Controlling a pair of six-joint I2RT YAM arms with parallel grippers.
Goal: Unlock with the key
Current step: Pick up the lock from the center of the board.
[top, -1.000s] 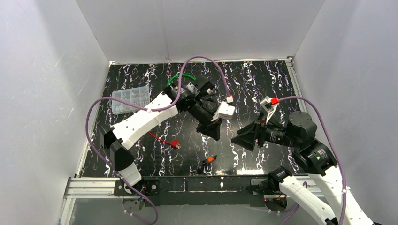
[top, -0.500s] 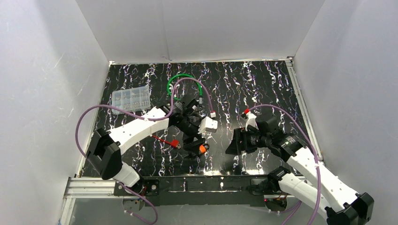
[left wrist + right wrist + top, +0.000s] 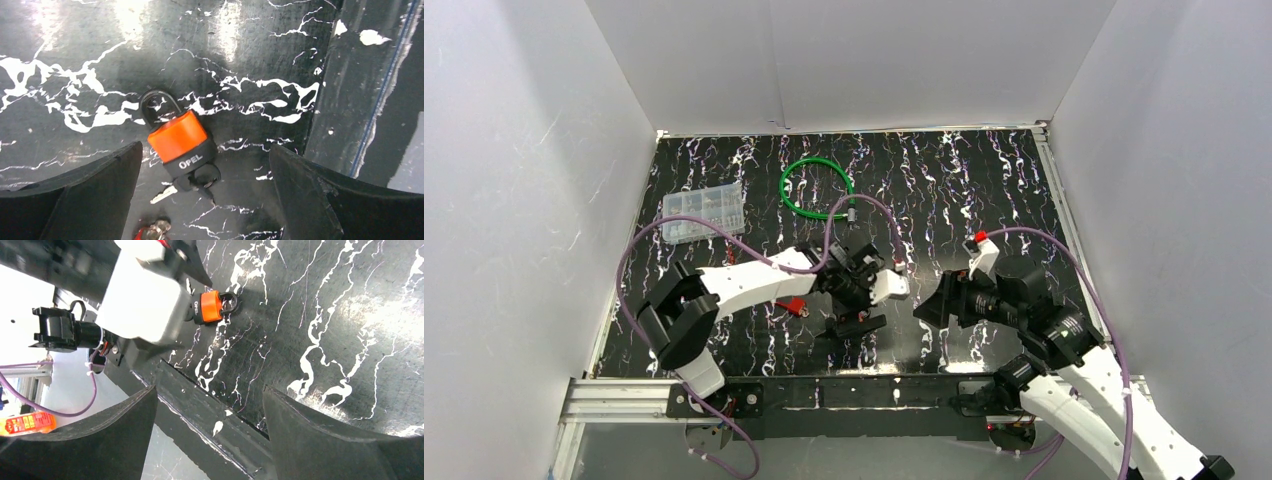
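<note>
An orange and black padlock [image 3: 179,141] marked OPEL lies flat on the black marbled table, shackle pointing away. At its base sit black-headed keys [image 3: 196,179] on a ring, one silver blade sticking out to the left. My left gripper [image 3: 205,200] hangs open just above them, one finger on each side, touching nothing. The top view has this gripper [image 3: 854,322] covering the lock. My right gripper [image 3: 934,300] is open and empty to the right. Its wrist view shows the padlock [image 3: 212,307] beside the left gripper's white body [image 3: 140,295].
A red clip on a red wire [image 3: 796,307] lies just left of the left gripper. A green cable loop [image 3: 816,188] and a clear plastic parts box [image 3: 704,212] sit farther back. The black front rail [image 3: 864,390] runs close in front of the padlock.
My left gripper came down from mid-table to the padlock near the front edge and went from shut to wide open. The right arm lowered and drew in, its gripper still facing left.
</note>
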